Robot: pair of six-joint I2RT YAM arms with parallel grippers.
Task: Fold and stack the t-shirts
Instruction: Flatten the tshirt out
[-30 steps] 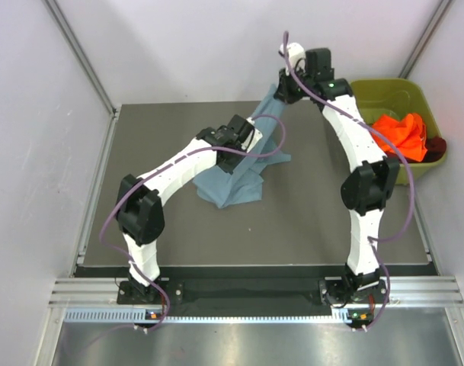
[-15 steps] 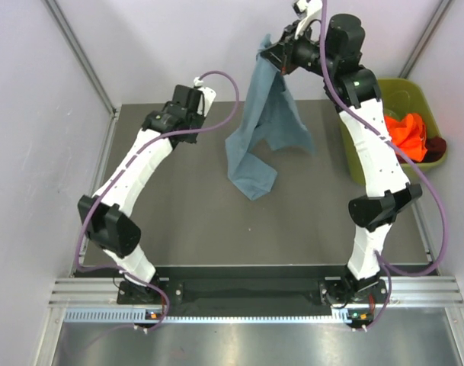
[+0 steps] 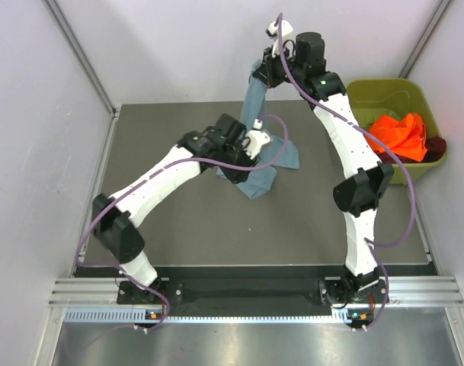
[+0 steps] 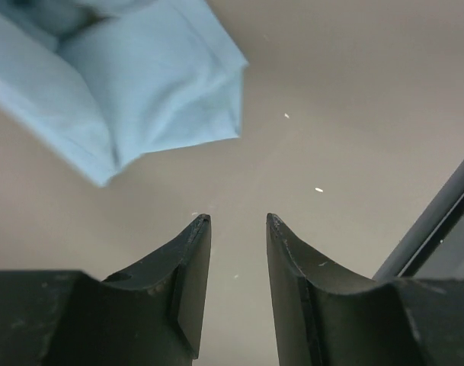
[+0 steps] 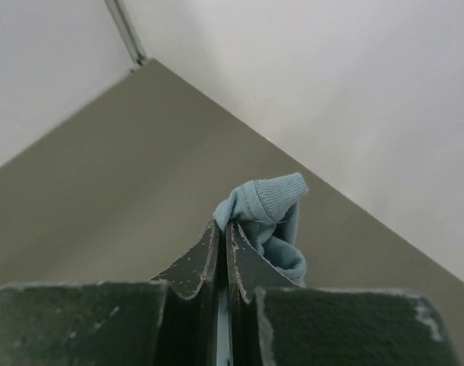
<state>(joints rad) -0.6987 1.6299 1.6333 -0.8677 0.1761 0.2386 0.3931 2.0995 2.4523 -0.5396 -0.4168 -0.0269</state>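
The blue-grey t-shirt (image 3: 277,156) hangs from my right gripper (image 3: 260,71), which is raised at the back of the table and shut on the shirt's ribbed collar (image 5: 264,200). The shirt's lower part rests crumpled on the mat. My left gripper (image 3: 243,164) is open and empty, well above the mat beside the shirt's lower edge; a folded corner of the shirt (image 4: 132,99) lies ahead and left of its fingertips (image 4: 201,229). The orange t-shirt (image 3: 401,133) lies bunched in the olive-green bin (image 3: 376,90), with the dark maroon t-shirt (image 3: 436,146) showing under it.
The bin stands at the table's back right corner. The dark mat (image 3: 178,221) has metal rails along its left and front edges. Grey walls close in the back and sides. A dark rail edge (image 4: 437,221) shows at the right in the left wrist view.
My right gripper has lowered and moved left with the shirt, whose lower part now rests on the mat. My left arm has swung from the back left to the shirt's lower edge.
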